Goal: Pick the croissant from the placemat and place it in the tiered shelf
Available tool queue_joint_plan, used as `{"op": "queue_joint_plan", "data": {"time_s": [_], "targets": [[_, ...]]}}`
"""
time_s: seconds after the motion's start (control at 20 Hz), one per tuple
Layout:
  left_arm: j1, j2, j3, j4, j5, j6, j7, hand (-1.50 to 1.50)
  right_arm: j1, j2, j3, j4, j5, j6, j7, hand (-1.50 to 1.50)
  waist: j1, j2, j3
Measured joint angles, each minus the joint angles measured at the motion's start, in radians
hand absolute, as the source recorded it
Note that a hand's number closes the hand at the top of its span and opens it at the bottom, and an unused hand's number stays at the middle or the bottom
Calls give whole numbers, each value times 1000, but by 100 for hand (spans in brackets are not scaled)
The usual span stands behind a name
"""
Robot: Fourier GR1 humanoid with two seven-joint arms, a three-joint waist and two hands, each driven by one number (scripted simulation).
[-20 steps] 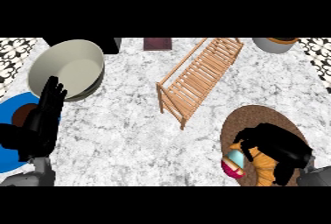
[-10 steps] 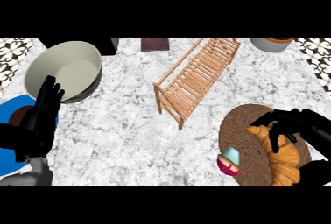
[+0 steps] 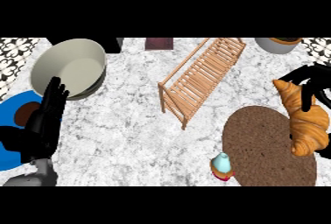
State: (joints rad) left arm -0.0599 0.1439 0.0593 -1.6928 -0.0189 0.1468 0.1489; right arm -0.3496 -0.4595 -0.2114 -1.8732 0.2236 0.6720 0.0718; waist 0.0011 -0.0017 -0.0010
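1. One marble counter (image 3: 123, 144) fills the head view, grey-white and veined; everything else stands on it or hangs over it.
2. Brown round placemat (image 3: 265, 148) lies at the lower right, its right part running under the croissant.
3. Wooden tiered shelf (image 3: 202, 76), slatted, stretches diagonally from the upper right toward the middle; it stands apart from the placemat.
4. Grey-beige bowl (image 3: 70, 66) sits at the upper left, just above the left hand's fingertips.
5. Blue plate (image 3: 16, 105) shows at the left edge, partly behind the left hand; a brown patch lies on it.
6. Croissant (image 3: 302, 116) hangs at the right edge, above the placemat's right side and well right of the shelf; its long axis runs roughly top to bottom.
7. Left hand (image 3: 40, 127) rests near the left edge, fingers straight and pointing up, holding nothing.
8. Right hand (image 3: 315, 78) shows at the right edge; its fingers curl round the croissant's upper end.
9. Small cupcake (image 3: 222, 166), pale blue on top with a red base, sits at the placemat's lower left edge.
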Motion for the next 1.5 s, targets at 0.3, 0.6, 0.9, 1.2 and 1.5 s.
{"op": "queue_joint_plan", "data": {"time_s": [0.3, 0.6, 0.9, 1.2, 1.5], "targets": [[-17, -10, -8, -18, -11, 3, 35, 0, -125, 34, 20, 170, 67, -80, -17, 150, 7, 2, 1], [-20, -5, 13, 7, 4, -20, 6, 0, -244, 95, 60, 346, 139, -182, -47, 150, 9, 4, 1], [-25, -1, 17, -16, 4, -28, 36, 0, -325, 165, 96, 551, 226, -325, -150, 150, 12, 4, 1], [-51, -9, 14, 4, -14, -19, 42, 0, -446, 197, 91, 792, 268, -426, -271, 150, 14, 5, 1], [-28, -18, 14, 9, -13, -26, 10, 0, -533, 254, 88, 966, 303, -525, -301, 150, 16, 6, 1]]}}
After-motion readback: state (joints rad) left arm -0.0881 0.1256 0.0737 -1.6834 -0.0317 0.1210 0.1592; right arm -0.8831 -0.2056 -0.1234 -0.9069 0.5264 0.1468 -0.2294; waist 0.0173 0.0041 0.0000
